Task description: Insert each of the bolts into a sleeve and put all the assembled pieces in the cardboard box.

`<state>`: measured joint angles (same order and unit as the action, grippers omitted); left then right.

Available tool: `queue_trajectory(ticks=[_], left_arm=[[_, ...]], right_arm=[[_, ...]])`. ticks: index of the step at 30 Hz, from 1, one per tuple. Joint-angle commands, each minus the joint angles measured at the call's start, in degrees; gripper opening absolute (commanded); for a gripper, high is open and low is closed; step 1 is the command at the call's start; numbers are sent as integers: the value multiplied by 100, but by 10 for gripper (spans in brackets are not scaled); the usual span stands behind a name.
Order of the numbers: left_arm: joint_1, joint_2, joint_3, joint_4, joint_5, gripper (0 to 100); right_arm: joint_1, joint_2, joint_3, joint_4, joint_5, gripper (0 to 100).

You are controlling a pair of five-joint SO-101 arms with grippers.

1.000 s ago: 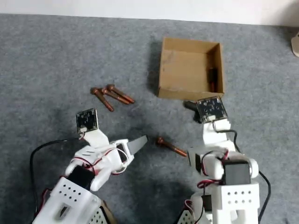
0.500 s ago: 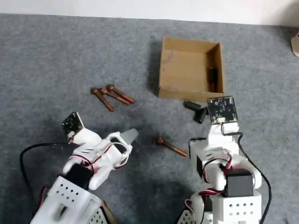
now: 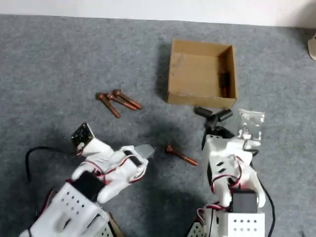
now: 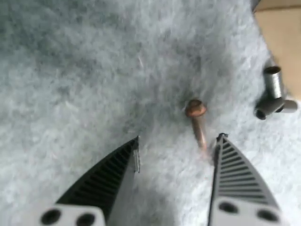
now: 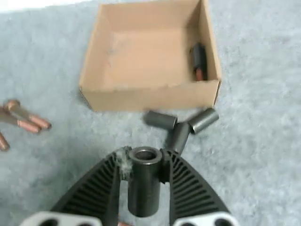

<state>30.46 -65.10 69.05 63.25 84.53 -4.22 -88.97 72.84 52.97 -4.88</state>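
Note:
My right gripper [image 5: 143,160] is shut on a dark sleeve [image 5: 143,181], held upright in front of the cardboard box [image 5: 150,96]. One assembled piece [image 5: 198,61] lies inside the box by its wall. Three loose sleeves [image 5: 178,126] lie on the carpet just before the box. My left gripper [image 4: 178,140] is open, low beside a single copper bolt [image 4: 197,123] that lies ahead of its fingertips, closer to one finger [image 4: 235,172]. In the high view that bolt [image 3: 180,155] rests between the two arms, beside the left gripper [image 3: 145,150].
Three more copper bolts [image 3: 118,101] lie together on the grey carpet left of the box [image 3: 197,98]. The loose sleeves [image 3: 213,115] sit close to the box's front wall. A black cable [image 3: 37,153] trails beside the left arm.
The right arm moved toward the loose sleeves and tilted up with a sleeve in its jaws. The left wrist swung away, then back toward the single bolt.

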Motion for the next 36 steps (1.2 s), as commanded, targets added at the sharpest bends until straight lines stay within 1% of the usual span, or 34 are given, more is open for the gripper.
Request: queue_trajectory(ticks=[1, 5, 9, 14, 17, 20, 23, 25, 28, 32, 36], left_arm=[[110, 1437, -1033, 0, 440, 248], [189, 3055, -1991, -26, 782, 236], [295, 4057, -2404, -624, 1204, 195], [611, 4681, -2510, -1459, 1538, 197], [611, 4919, -2510, -1978, 1846, 213], [611, 5218, -2510, -2418, 1960, 232], [673, 5516, -2545, -2549, 1969, 232], [699, 5727, -2668, -2541, 1978, 231], [725, 6079, -2853, -2532, 2180, 231], [831, 6519, -3099, -2532, 2198, 231], [1059, 6607, -3134, -2532, 2207, 231]], right_arm=[[75, -549, 189, -127, -62, 4], [198, -1182, 716, -154, 193, 4], [347, -1648, 1059, -154, 255, 4], [382, -1613, 1112, -163, 290, 4], [382, -1613, 1121, -163, 290, 4], [382, -1613, 1121, -171, 290, 4], [382, -1613, 1130, -171, 290, 4], [382, -1604, 1138, -251, 290, 4], [391, -1604, 1297, -400, 290, 4], [400, -1604, 1437, -629, 290, 4], [409, -1604, 1437, -629, 290, 4]])
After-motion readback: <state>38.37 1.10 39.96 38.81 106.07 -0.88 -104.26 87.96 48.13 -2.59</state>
